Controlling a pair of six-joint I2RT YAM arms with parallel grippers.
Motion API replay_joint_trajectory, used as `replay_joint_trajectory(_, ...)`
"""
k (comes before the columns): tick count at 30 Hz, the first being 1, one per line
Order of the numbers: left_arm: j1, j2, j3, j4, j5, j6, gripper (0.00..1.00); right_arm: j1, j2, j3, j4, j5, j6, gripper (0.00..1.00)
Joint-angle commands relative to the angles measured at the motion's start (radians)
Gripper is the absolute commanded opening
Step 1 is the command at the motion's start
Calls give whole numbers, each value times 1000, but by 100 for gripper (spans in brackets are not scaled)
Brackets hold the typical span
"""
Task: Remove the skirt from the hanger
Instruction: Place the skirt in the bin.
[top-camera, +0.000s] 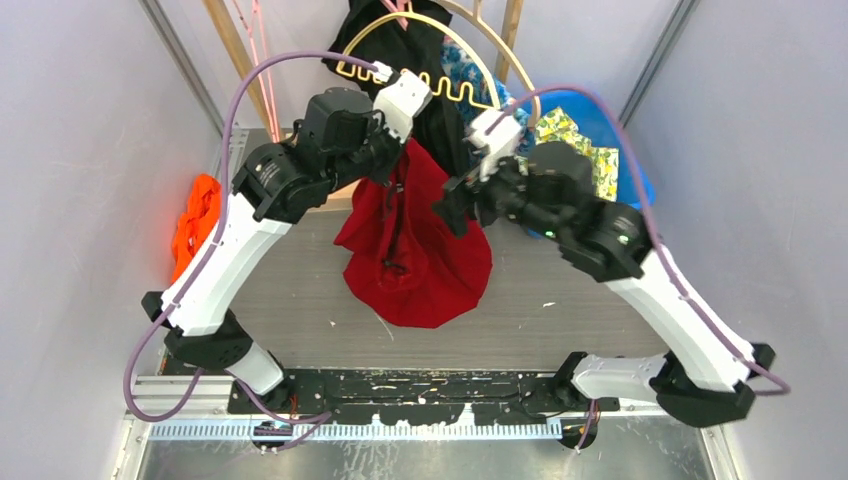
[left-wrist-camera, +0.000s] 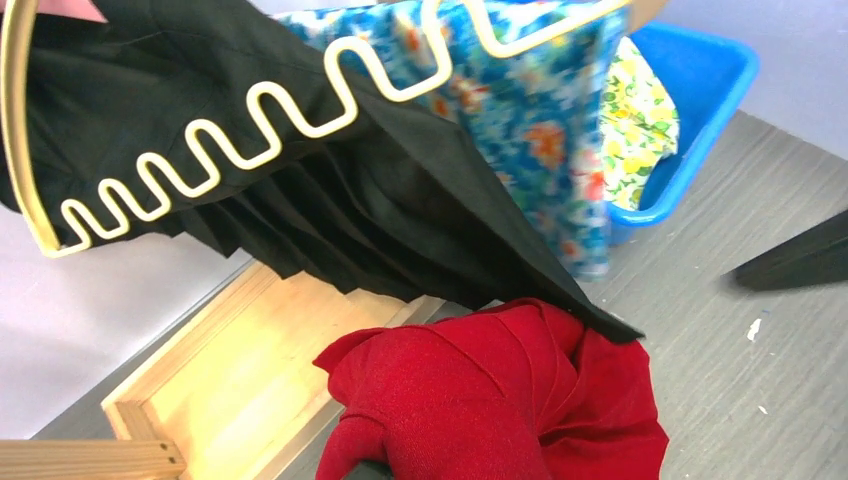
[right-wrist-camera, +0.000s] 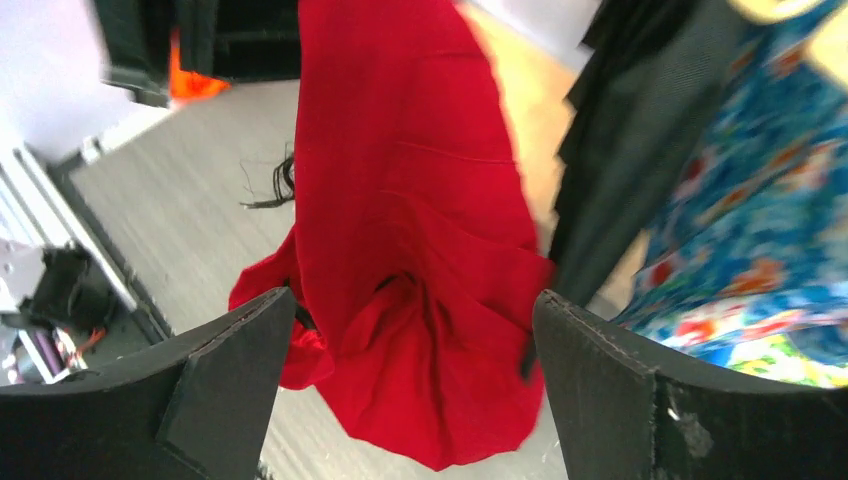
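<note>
The red skirt hangs from my left gripper, and its lower part hangs free above the grey table. In the left wrist view the red cloth covers the jaws, so the fingers are hidden. The cream hanger with a zigzag wire hangs behind, empty, in front of a black pleated garment. My right gripper is open, its fingers wide apart on either side of the skirt's lower folds without touching them. It sits just right of the skirt in the top view.
A blue floral garment hangs behind the black one. A blue bin with yellow patterned cloth stands at the back right. Orange cloth lies at the left wall. A wooden frame lies on the table at the back.
</note>
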Motion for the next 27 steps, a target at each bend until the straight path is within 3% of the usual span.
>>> replay_joint_trajectory(1,-33,-78,39,60,-14,-33,0,85,71,-32,47,47,32,96)
replay_joint_trajectory(17,-62,-212,36,35,71,-81,0,132,67,-104,236,178,-146,100)
replay_joint_trajectory(27,-61,-247,28,22,126,-86,0,132,197,-125,426,-113,-261,100)
